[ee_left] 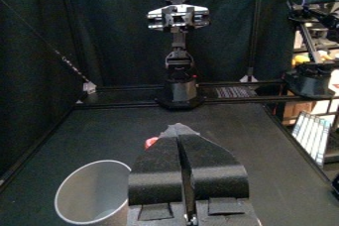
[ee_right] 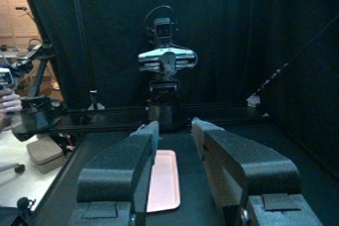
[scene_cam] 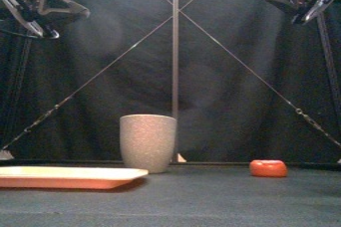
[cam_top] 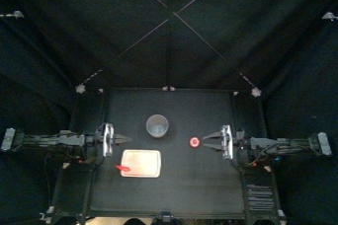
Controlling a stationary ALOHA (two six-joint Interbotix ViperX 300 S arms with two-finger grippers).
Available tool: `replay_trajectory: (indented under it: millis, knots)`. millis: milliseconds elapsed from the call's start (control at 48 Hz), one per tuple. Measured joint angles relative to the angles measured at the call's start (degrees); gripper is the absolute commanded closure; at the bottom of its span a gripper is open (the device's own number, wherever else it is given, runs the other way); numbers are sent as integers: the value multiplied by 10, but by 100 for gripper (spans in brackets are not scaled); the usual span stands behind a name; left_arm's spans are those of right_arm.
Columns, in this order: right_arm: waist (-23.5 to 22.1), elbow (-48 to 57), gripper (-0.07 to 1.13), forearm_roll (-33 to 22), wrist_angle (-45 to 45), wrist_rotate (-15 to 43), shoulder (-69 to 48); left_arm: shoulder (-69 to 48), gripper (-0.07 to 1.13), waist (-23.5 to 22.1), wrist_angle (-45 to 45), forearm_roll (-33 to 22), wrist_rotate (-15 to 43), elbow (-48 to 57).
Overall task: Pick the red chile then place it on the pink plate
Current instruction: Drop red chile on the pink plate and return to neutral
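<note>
The flat pink plate [cam_top: 142,162] lies on the table left of centre, near the front, and shows low at the left in the front view [scene_cam: 67,177]. A small red piece [cam_top: 125,168] lies at its left edge; I cannot tell what it is. A rounded red toy [cam_top: 196,142] sits on the table to the right [scene_cam: 268,168], just off my right gripper [cam_top: 224,141]. That gripper is open and holds nothing [ee_right: 172,161]; the plate [ee_right: 165,178] shows between its jaws, farther off. My left gripper [cam_top: 106,140] is shut and empty [ee_left: 185,161].
A tall grey speckled cup [cam_top: 157,124] stands upright behind the plate, near the table's middle [scene_cam: 148,142]. It also shows beside my left jaws [ee_left: 90,196]. Both arms hang high at their own sides of the table.
</note>
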Motion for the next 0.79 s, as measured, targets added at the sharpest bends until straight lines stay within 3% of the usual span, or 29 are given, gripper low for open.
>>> replay_trajectory:
  millis: [792]
  knots:
    - [-1, 9, 30, -1, 0, 0, 0, -6, 109, 7, 0, -1, 1, 4]
